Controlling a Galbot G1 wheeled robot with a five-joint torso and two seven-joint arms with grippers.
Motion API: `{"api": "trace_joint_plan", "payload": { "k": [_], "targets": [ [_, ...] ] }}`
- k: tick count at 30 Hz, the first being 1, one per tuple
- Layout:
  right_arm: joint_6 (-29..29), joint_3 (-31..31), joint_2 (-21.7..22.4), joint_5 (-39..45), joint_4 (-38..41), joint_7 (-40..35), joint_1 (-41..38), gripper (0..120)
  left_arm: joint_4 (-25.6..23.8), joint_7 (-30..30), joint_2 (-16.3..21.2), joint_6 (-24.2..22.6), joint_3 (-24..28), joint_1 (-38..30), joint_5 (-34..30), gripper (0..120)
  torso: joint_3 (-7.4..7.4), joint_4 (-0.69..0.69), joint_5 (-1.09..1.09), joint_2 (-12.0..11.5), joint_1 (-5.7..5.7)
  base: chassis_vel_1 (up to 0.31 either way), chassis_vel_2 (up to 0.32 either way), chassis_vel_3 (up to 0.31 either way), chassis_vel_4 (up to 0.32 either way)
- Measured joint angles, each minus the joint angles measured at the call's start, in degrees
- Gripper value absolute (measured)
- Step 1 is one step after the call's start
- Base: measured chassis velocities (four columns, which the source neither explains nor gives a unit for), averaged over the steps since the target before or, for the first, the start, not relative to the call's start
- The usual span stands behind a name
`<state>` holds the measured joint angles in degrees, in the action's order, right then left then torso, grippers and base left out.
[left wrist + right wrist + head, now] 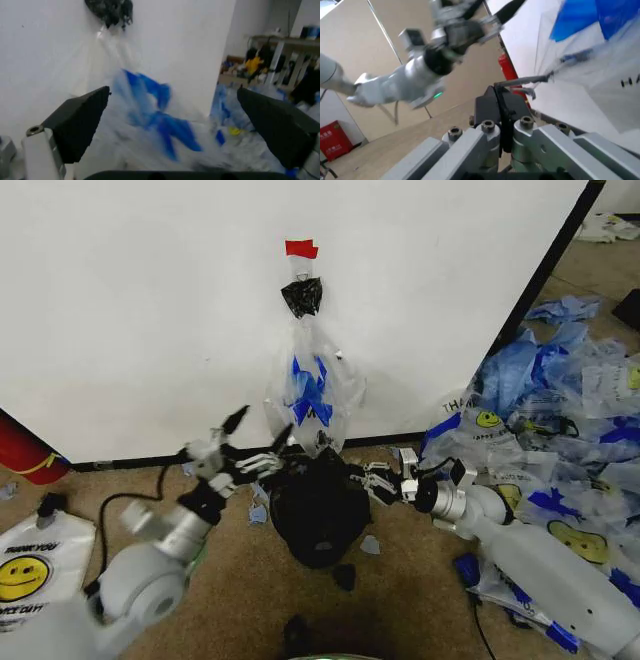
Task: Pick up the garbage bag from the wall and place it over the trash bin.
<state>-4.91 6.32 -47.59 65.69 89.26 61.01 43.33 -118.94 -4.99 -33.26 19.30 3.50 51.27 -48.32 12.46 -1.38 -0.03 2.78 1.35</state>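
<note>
Flanking the trash bin (318, 515): left gripper (258, 428) spread wide toward the hanging garbage bag (312, 385), right gripper (352, 478) pinching the bag's lower end, down low.

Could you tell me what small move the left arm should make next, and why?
Probably ease the left gripper forward and up to the bag: its jaws stand open just short of it, the bag still hangs on the wall above the bin, and the right gripper is shut on the bag's lower end beside the bin.
</note>
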Motion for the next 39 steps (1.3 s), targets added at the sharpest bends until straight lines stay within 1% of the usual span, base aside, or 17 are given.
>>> {"api": "trace_joint_plan", "payload": {
  "k": [3,5,7,10,11,15,16,17,19,23,27,31,33,34,36,37,39],
  "targets": [
    [-0.12,-0.86,0.22,-0.42,0.62,-0.09,1.59,0,2.12,-0.68,1.74,-1.63,4.15,-6.9,-0.97,100,0.0,-0.01,-0.04,0.0,0.0,0.0,0.0,0.0,0.0],
    [-0.13,-0.92,0.22,-0.48,0.8,-0.12,1.81,0,2.18,-0.88,2.45,-2.14,4.57,-7.72,-1.33,100,0.0,0.0,-0.01,0.0,0.0,0.0,0.0,0.0,0.0],
    [-0.13,-1.08,0.15,-0.6,1.05,-0.13,2.15,0,2.18,-0.98,3.75,-3.12,4.71,-8.32,-1.46,100,-0.01,0.07,-0.01,0.0,0.0,0.0,0.0,0.0,0.0],
    [-0.18,-1.83,0.43,-0.87,1.59,-0.02,3.28,0,1.59,-0.89,5.26,-5.23,5.64,-10.0,-1.66,100,0.0,0.08,-0.05,0.0,0.0,0.0,0.0,0.0,0.0],
    [-0.18,-1.83,0.43,-0.87,1.59,-0.02,3.28,0,1.59,-0.89,5.26,-5.23,5.64,-10.0,-1.66,100,0.0,0.08,-0.05,0.0,0.0,0.0,0.0,0.0,0.0],
    [-0.18,-2.63,1.38,-0.96,1.85,0.35,4.42,0,-0.54,-0.82,6.63,-8.05,10.98,-16.45,-2.99,100,-0.01,0.01,-0.02,0.0,0.0,0.0,0.0,0.0,0.0],
    [-0.18,-2.76,1.45,-1.06,1.85,0.43,4.61,0,-0.96,-1.1,6.71,-8.58,12.74,-18.61,-3.22,100,-0.01,0.01,-0.02,0.0,0.0,0.0,0.0,0.0,0.0],
    [-0.18,-2.76,1.45,-1.06,1.85,0.43,4.61,0,-0.96,-1.1,6.71,-8.58,12.74,-18.61,-3.22,100,-0.01,0.01,-0.02,0.0,0.0,0.0,0.0,0.0,0.0],
    [-0.18,-3.1,1.4,-1.29,1.86,0.53,5.01,0,-1.97,-1.36,6.92,-10.55,15.46,-22.99,-3.78,100,-0.01,0.02,-0.03,0.0,0.0,0.0,0.0,0.0,0.0],
    [-0.19,-3.28,0.74,-1.65,1.79,0.57,5.47,0,-3.36,-2.25,8.05,-12.33,19.82,-29.35,-4.12,100,-0.01,0.02,0.0,0.0,0.0,0.0,0.0,0.0,0.0],
    [-0.23,-3.28,0.07,-2.07,1.5,0.57,5.64,0,-4.01,-1.97,9.02,-13.19,21.26,-31.17,-3.19,100,-0.01,0.04,-0.02,0.0,0.0,0.0,0.0,0.0,0.0],
    [-0.31,-3.16,-0.58,-2.4,1.06,0.57,5.66,0,-2.94,-1.89,9.65,-14.03,23.14,-31.69,-0.78,99,-0.01,0.04,-0.03,0.0,-0.01,0.0,0.0,0.0,0.0],
    [-0.32,-3.03,-0.8,-2.53,0.95,0.57,5.66,0,-2.34,-1.73,10.13,-15.97,23.69,-31.82,0.17,98,-0.01,0.03,-0.05,0.0,0.0,0.0,0.0,0.0,0.0],
    [-0.33,-2.95,-0.88,-2.59,0.92,0.57,5.66,0,-2.17,-1.61,10.47,-17.8,23.95,-32.23,0.29,97,-0.01,0.05,-0.04,0.0,-0.01,0.0,0.0,0.0,0.0],
    [-0.37,-2.83,-1.0,-2.76,0.88,0.52,5.71,0,-1.85,-1.3,10.83,-19.89,24.5,-33.76,0.38,97,-0.01,0.04,-0.04,0.0,-0.01,0.0,0.0,0.0,0.0],
    [-0.37,-2.83,-1.0,-2.76,0.88,0.52,5.71,0,-1.85,-1.3,10.83,-19.89,24.5,-33.76,0.38,97,-0.01,0.04,-0.04,0.0,-0.01,0.0,0.0,0.0,0.0],
    [-0.39,-2.81,-1.15,-2.83,0.88,0.46,5.79,0,-1.86,-0.49,11.07,-22.38,25.29,-36.55,0.16,97,-0.01,0.03,-0.03,0.0,-0.01,0.0,0.0,0.0,0.0]
  ]
}}
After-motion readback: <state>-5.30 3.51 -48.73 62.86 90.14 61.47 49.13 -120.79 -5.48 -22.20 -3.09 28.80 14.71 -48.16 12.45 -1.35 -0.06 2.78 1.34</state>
